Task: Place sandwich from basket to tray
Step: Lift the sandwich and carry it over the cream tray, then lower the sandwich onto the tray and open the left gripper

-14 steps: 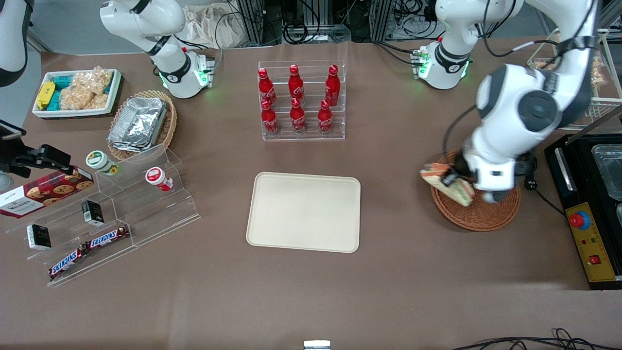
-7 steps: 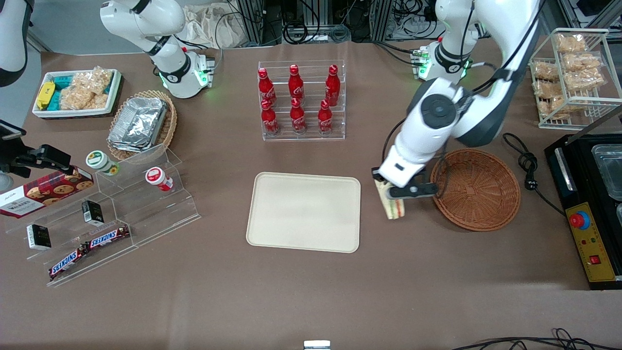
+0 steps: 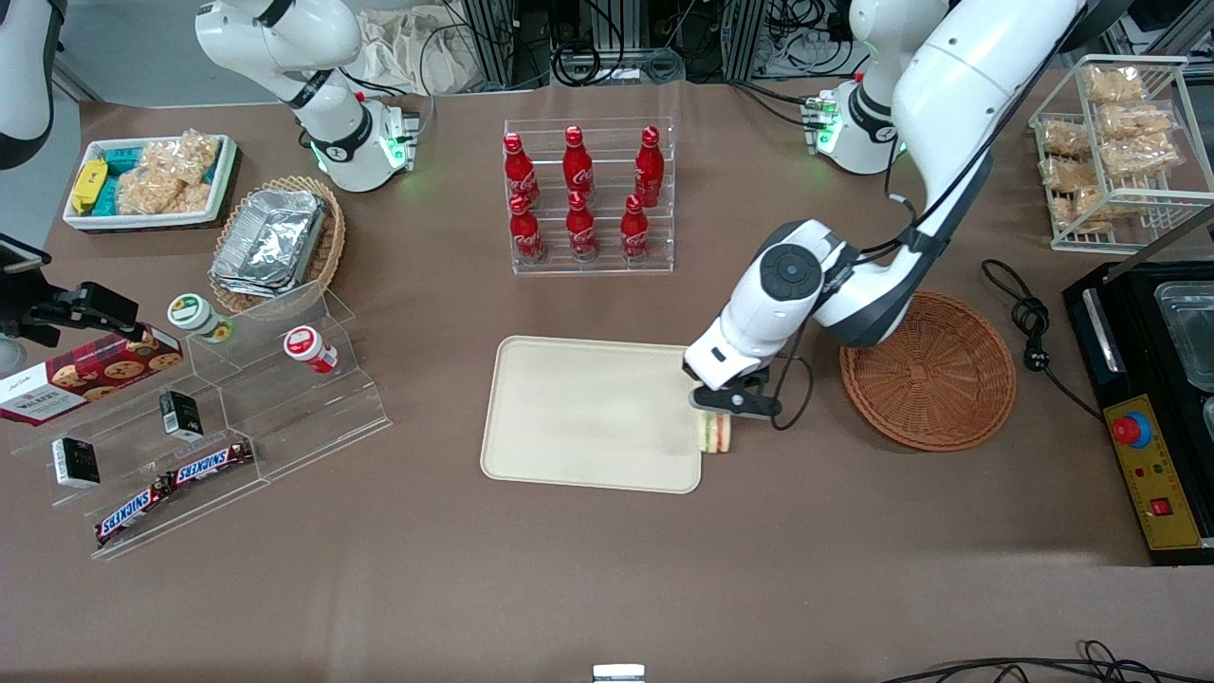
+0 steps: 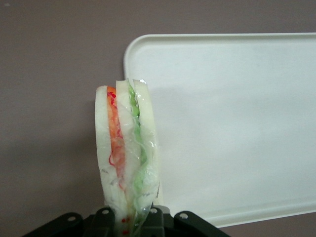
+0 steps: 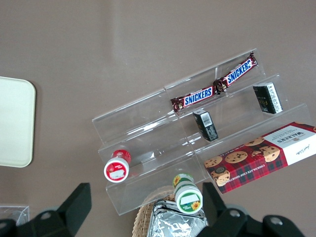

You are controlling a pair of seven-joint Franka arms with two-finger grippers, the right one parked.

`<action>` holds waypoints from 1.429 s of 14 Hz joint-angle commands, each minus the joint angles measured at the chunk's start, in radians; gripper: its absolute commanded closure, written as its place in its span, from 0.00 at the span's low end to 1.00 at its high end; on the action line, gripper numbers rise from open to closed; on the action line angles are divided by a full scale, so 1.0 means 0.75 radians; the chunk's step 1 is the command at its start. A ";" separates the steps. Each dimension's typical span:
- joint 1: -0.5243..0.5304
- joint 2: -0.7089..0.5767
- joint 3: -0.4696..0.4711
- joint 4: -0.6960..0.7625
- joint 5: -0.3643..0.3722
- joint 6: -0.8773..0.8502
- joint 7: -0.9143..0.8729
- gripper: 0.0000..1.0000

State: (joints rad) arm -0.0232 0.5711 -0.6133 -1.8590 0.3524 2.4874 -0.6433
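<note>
In the middle of the front view lies the tray (image 3: 593,415), and just past its right edge the gripper (image 3: 728,402) squeezes the sandwich (image 3: 716,433), hiding its top part while its long side points down, with the basket (image 3: 928,370) further right.

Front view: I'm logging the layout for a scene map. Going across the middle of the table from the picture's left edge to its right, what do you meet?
Acrylic step shelf → tray → sandwich held in the pincer → basket → black control box.
</note>
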 commanded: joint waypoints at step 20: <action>0.266 -0.301 -0.131 0.277 -0.140 -0.587 -0.020 0.01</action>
State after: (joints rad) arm 0.1409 0.4159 -0.6926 -1.6676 0.3111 2.1481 -0.7020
